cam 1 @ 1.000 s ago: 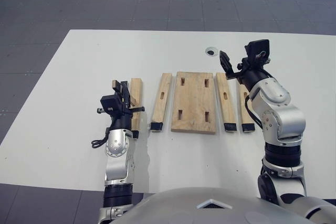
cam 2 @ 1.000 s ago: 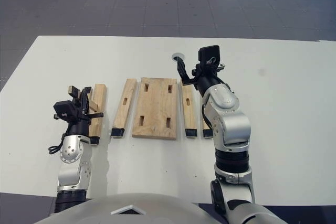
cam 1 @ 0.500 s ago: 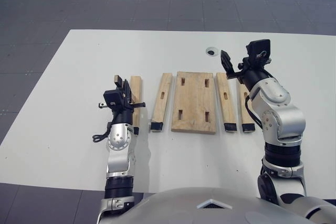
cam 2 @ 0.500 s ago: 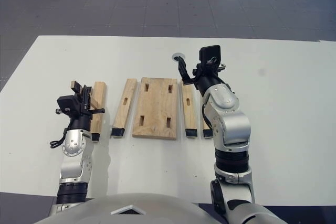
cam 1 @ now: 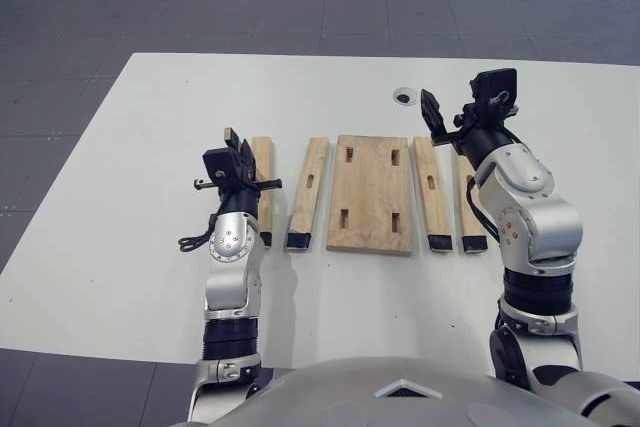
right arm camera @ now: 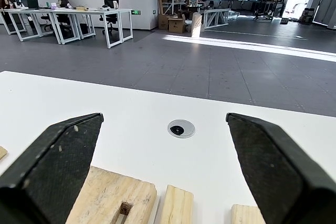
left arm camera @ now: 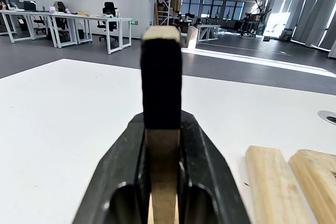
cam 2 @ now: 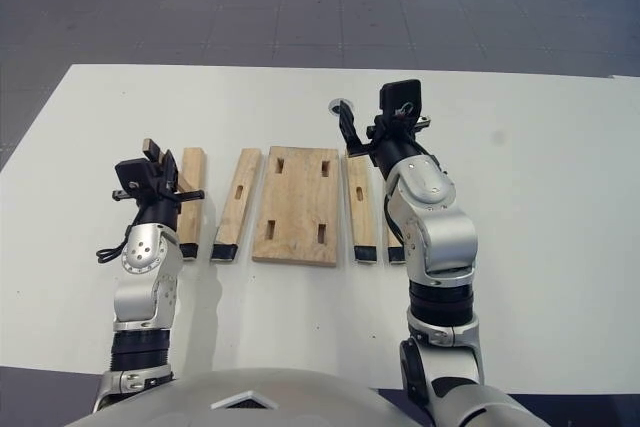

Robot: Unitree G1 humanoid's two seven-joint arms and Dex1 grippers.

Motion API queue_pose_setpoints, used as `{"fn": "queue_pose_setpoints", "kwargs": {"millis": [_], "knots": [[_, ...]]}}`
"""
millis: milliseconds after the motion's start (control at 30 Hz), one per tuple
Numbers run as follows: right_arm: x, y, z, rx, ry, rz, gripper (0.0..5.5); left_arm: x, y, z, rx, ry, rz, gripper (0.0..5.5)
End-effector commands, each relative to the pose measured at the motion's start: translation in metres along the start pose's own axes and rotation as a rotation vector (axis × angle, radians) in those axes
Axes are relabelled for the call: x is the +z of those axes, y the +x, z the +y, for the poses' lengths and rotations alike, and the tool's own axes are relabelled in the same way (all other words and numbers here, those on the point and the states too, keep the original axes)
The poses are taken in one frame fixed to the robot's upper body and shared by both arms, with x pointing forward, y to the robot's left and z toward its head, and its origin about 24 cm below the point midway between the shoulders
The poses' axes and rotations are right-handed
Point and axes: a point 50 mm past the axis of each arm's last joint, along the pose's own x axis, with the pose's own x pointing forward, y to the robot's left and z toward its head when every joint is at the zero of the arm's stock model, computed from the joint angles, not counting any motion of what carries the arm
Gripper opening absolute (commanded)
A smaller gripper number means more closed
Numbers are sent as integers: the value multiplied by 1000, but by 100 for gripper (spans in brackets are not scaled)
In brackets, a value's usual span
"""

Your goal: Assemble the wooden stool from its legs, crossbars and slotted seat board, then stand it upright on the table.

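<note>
Hardly any of the assembly is done yet, going by how the parts lie. The seat board (cam 1: 370,194) lies flat in the middle of the white desk (cam 1: 150,147) with all its slots bare. On its left lie the inner left slat (cam 1: 308,190) and the outer left slat (cam 1: 262,179), and on its right the inner right slat (cam 1: 430,190) and the outer right slat (cam 1: 467,209). All four lie side by side, just apart from the board, with nothing joined. The left claw (cam 1: 236,161) is closed on a short stick (left arm camera: 161,72) with a black-wrapped end, probably a crossbar, and holds it up just beside the outer left slat. The right claw (right arm camera: 164,124) is wide apart and grips nothing; it hangs over the far ends of the two right slats. What I judge is left is nearly everything: fitting the pieces into the slots, bracing them and standing the stool upright.
</note>
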Motion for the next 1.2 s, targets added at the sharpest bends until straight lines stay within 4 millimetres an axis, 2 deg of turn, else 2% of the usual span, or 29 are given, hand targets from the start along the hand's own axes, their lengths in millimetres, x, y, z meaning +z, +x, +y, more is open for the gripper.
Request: {"fn": "queue_pose_setpoints", "kwargs": {"millis": [33, 167, 433, 600, 767, 900, 1000, 1133, 1200], "knots": [[5, 2, 2, -3, 2, -17, 431, 5, -1, -13, -51, -21, 31, 42], [5, 3, 2, -1, 3, -17, 431, 0, -5, -14, -53, -10, 55, 42], [5, 2, 1, -6, 1, -18, 431, -18, -16, -2, -5, 81, 83, 42], [5, 2, 1, -5, 1, -20, 431, -22, -17, -1, -11, 76, 85, 42], [5, 3, 1, -6, 2, -20, 431, -19, -15, -1, -27, 54, 74, 143], [4, 3, 2, -8, 3, -21, 431, -10, -14, 1, -19, 46, 53, 198], [4, 2, 1, -13, 5, -21, 431, 11, -13, 0, -35, 26, 11, 251], [3, 1, 3, -17, 14, -19, 431, 47, -9, -2, -59, 4, -42, 251], [2, 0, 4, -18, 17, -18, 431, 57, -8, -2, -58, 6, -46, 251]]}}
